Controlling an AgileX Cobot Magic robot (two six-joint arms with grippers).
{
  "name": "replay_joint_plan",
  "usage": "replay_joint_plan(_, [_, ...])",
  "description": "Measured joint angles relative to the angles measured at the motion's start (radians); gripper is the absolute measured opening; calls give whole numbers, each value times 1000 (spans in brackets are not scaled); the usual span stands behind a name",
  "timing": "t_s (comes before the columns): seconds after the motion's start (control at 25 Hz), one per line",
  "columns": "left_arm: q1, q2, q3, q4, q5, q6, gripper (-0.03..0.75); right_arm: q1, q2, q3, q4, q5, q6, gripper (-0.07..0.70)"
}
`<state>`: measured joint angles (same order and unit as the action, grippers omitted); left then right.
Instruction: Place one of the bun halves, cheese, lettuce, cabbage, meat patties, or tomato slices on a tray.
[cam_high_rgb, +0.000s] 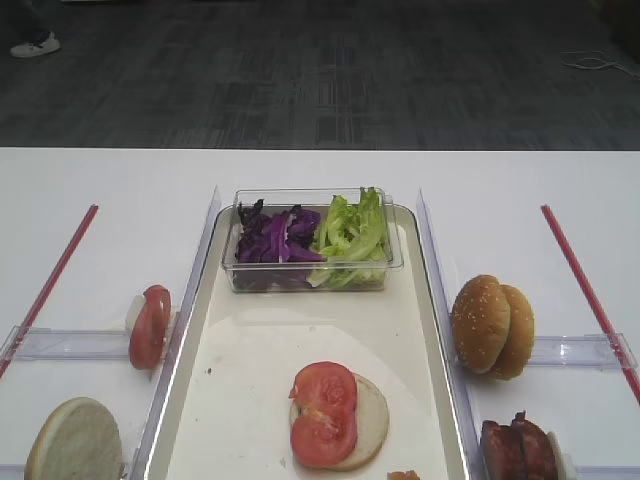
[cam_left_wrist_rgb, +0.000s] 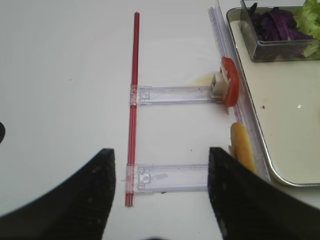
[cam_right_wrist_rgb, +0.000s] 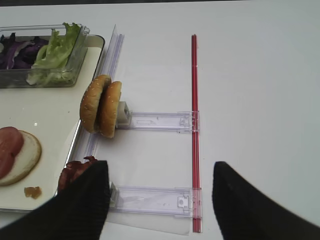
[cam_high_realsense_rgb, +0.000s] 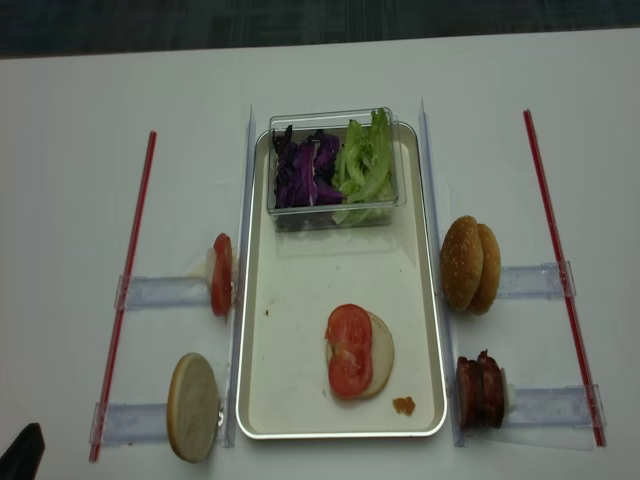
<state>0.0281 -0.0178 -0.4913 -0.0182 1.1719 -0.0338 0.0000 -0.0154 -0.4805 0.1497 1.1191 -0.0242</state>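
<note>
— White worktop (cam_high_realsense_rgb: 80, 90) is seen under everything, with dark carpet beyond its far edge. What is shown nearest?

— Nearest, the left claw (cam_left_wrist_rgb: 160, 200) is seen released in its wrist view, its two dark fingers (cam_left_wrist_rgb: 75, 200) spread wide above a clear plastic rail, nothing between them. The right claw (cam_right_wrist_rgb: 160, 200) is likewise seen spread apart and empty, over the rail beside the meat patties (cam_high_realsense_rgb: 480, 390).

— Where are the task's things found?

— On the tray (cam_high_realsense_rgb: 300, 400), toward its near end, a pale bun half (cam_high_realsense_rgb: 375, 352) is laid flat, and two overlapping tomato slices (cam_high_realsense_rgb: 349, 350) are rested on it. A small orange scrap (cam_high_realsense_rgb: 404, 405) is seen near the tray's near right corner. Left of the tray, a pale bun half (cam_high_realsense_rgb: 192, 406) is stood on edge at the nearer rail, and one more tomato slice (cam_high_realsense_rgb: 221, 275) is stood at the farther rail. Right of the tray, the patties are stood on edge, and beyond them two sesame bun halves (cam_high_realsense_rgb: 470, 264) are propped together.

— And farther back?

— At the tray's far end a clear plastic box (cam_high_realsense_rgb: 335, 210) is placed, with purple cabbage (cam_high_realsense_rgb: 303, 172) in its left part and lettuce (cam_high_realsense_rgb: 365, 165) in its right. Red strips (cam_high_realsense_rgb: 130, 280) are laid along both outer sides.
</note>
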Motion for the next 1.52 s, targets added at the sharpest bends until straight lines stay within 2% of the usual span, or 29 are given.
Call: replay_joint_plan(1.52, [0,0,0,0,0,0,420,0,0,0,0,0,2,454])
